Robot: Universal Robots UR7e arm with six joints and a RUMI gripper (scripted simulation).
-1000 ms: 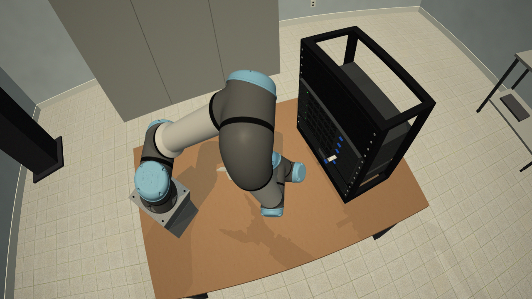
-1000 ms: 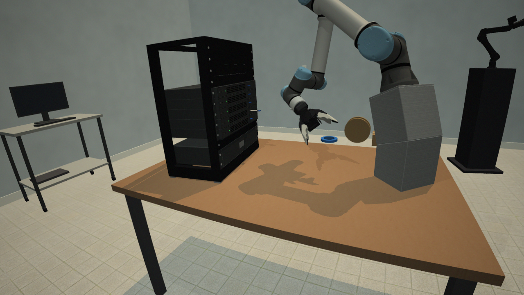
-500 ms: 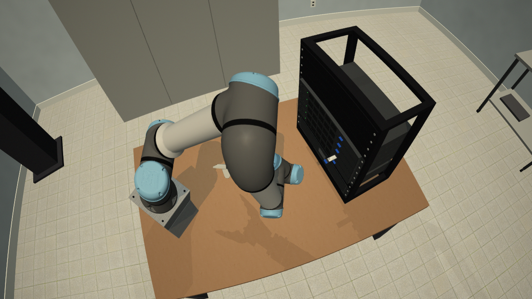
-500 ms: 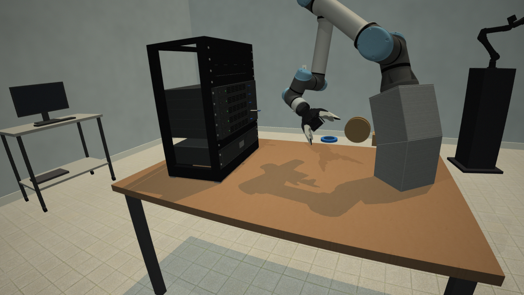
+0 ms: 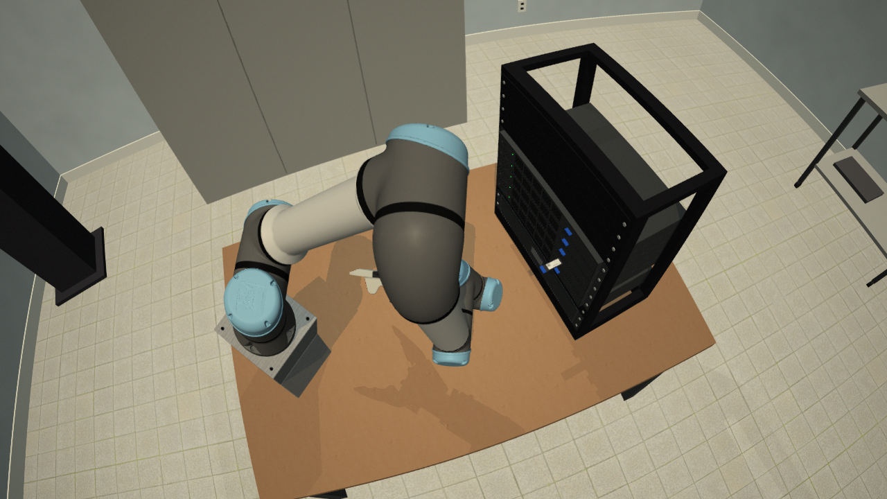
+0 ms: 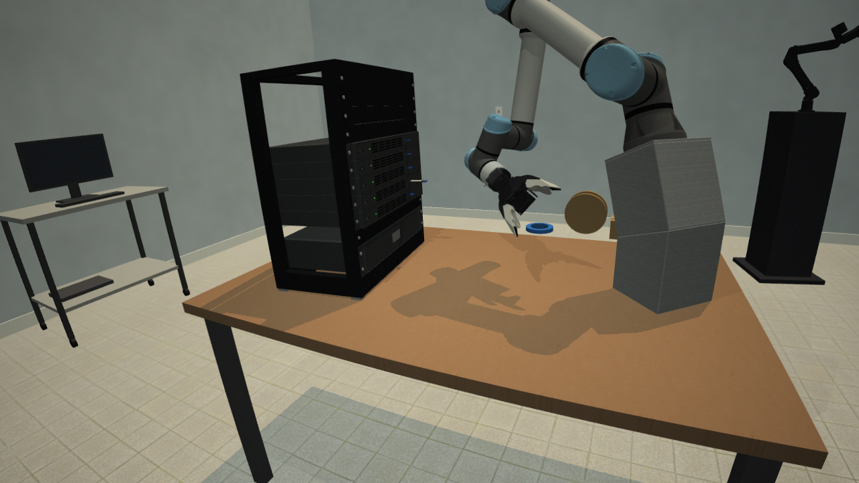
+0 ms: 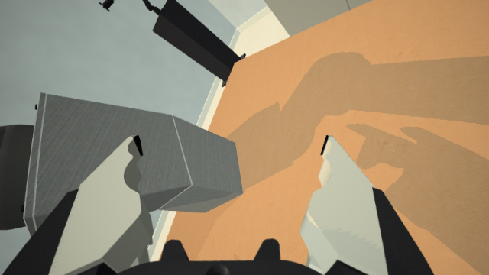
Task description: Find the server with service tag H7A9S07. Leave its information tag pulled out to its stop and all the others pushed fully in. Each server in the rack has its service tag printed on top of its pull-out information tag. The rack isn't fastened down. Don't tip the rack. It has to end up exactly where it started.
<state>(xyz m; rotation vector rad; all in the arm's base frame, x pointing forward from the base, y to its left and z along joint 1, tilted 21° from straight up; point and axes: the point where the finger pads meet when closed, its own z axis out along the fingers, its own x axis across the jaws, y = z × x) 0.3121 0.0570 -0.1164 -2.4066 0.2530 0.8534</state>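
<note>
At three o'clock from the widely opened end effector (image 5: pixel 362 282) (image 6: pixel 538 212) (image 7: pixel 231 145), top view, the extended information tag (image 5: pixel 553 264) (image 6: pixel 417 180) is seen projecting from the rack (image 5: pixel 635 208) (image 6: pixel 340 180); the fingers are directed away from it.

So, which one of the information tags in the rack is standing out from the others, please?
The fourth information tag from the top, just above the lowest one. Its white strip sticks out; the others show only blue ends near the server fronts.
</note>
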